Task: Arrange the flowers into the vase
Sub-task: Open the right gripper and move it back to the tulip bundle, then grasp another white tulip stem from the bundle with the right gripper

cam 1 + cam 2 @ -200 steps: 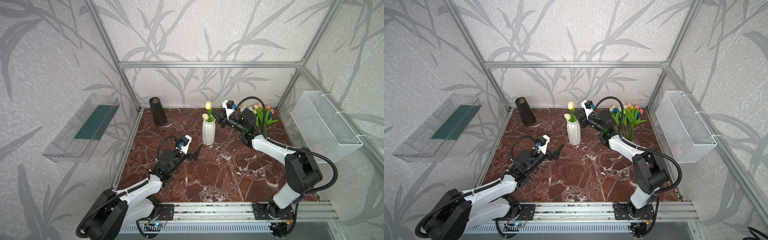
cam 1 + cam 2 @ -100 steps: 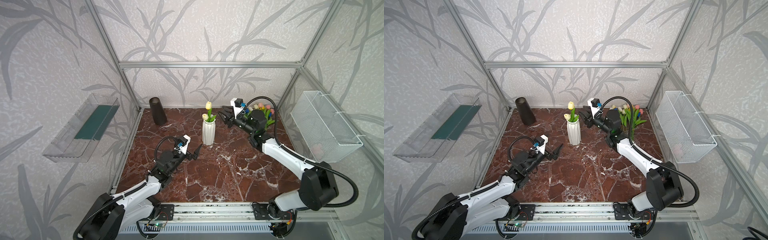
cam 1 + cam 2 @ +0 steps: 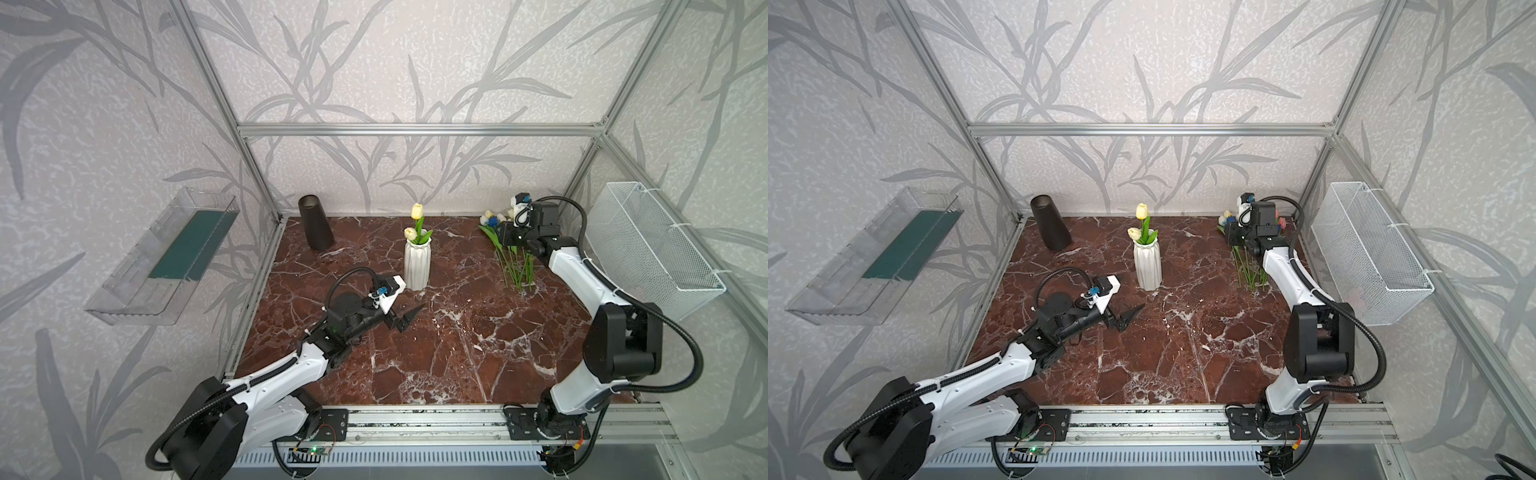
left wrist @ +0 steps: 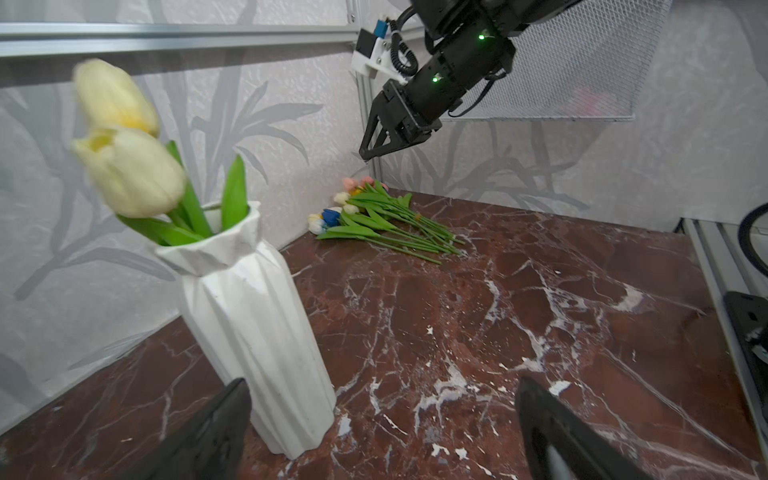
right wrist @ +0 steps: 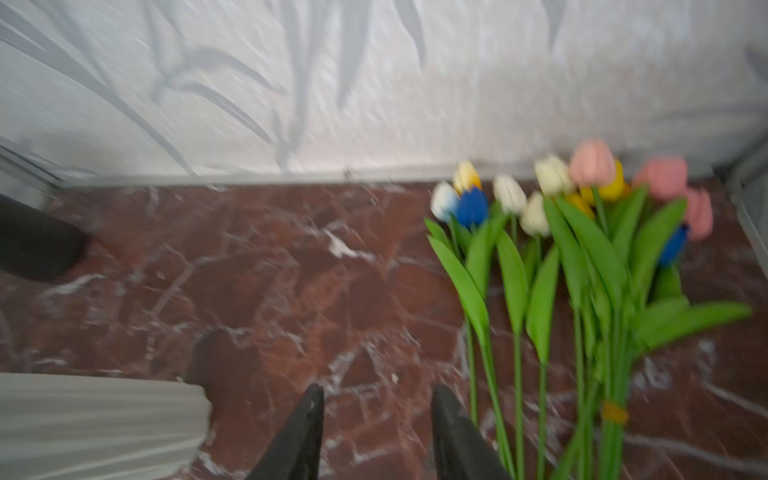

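Here, two cream-yellow tulips [image 3: 416, 216] stand in the white ribbed vase [image 3: 417, 266] near the middle of the red marble tabletop [image 3: 457, 353], their green leaves poking over its rim; the left wrist view shows the same vase [image 4: 253, 324] and blooms [image 4: 129, 166] close up. The remaining flowers lie as a bundle of tulips [image 4: 374, 220] flat on the marble in the back right corner, well apart from the vase, heads toward the back wall and stems toward the front. In the blurred right wrist view the bundle [image 5: 582, 257] shows cream, blue, yellow and pink heads, and a yellow band [image 5: 615, 411] ties some of the stems. The right gripper [image 4: 370, 151] hangs in the air above the bundle without touching it; its jaws are apart with nothing between them, and from its own camera the right gripper [image 5: 377, 395] frames bare marble just beside the outermost stems. The left gripper [image 3: 409, 318] hangs well above the table just in front of the vase, its jaws spread wide and empty, as its wrist camera [image 4: 382, 388] confirms. A dark tapered vessel [image 3: 316, 224] stands in the back left corner, a white wire basket [image 3: 656, 249] hangs on the right wall, and a clear plastic tray [image 3: 166, 257] hangs on the left wall.
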Tool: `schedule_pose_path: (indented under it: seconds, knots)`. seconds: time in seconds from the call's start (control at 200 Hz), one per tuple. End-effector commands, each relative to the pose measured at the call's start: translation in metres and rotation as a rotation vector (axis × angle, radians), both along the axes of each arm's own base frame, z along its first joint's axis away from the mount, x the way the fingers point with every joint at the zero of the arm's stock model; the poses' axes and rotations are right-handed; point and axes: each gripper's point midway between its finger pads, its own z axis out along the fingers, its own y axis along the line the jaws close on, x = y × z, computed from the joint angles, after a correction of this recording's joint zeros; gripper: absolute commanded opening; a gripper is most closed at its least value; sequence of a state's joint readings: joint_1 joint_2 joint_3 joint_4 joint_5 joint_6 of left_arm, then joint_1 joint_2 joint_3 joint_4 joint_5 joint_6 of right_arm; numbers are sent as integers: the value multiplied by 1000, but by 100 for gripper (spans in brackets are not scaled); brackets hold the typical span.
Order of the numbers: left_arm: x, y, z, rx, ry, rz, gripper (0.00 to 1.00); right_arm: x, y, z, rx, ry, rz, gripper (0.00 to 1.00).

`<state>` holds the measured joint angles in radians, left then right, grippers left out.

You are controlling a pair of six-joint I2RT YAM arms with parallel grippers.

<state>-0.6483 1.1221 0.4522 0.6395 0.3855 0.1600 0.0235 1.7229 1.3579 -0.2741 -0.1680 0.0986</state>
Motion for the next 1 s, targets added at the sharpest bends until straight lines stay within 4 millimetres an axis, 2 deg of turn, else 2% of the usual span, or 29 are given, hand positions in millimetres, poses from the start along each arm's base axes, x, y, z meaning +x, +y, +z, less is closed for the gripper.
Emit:
schedule_pose_path:
  seconds: [0.0,0.085,0.185,0.45,0.61,0.72,0.875,0.995]
  knots:
    - [-4,-16,-11,43,26,-81,99,-20,-18,-56,-125,260,-7,41]
    - [1,-20,-19,46,47,-83,99,-14,-24,-76,-168,344,0,35]
    - [8,-22,-22,14,46,-61,99,1,-28,-91,-184,393,9,32]
    - [16,-30,-29,-33,83,-66,99,36,-42,-116,-201,430,-14,29]
    - [21,-31,-32,-29,84,-49,99,41,-48,-137,-194,488,-10,26]
    - [22,-32,-28,-38,81,-49,99,43,-45,-147,-177,512,6,25]
    - [22,-33,-21,-49,71,-53,99,45,-50,-164,-189,544,-10,24]
    - [22,-32,-19,-49,69,-49,99,47,-48,-171,-173,552,-4,16]
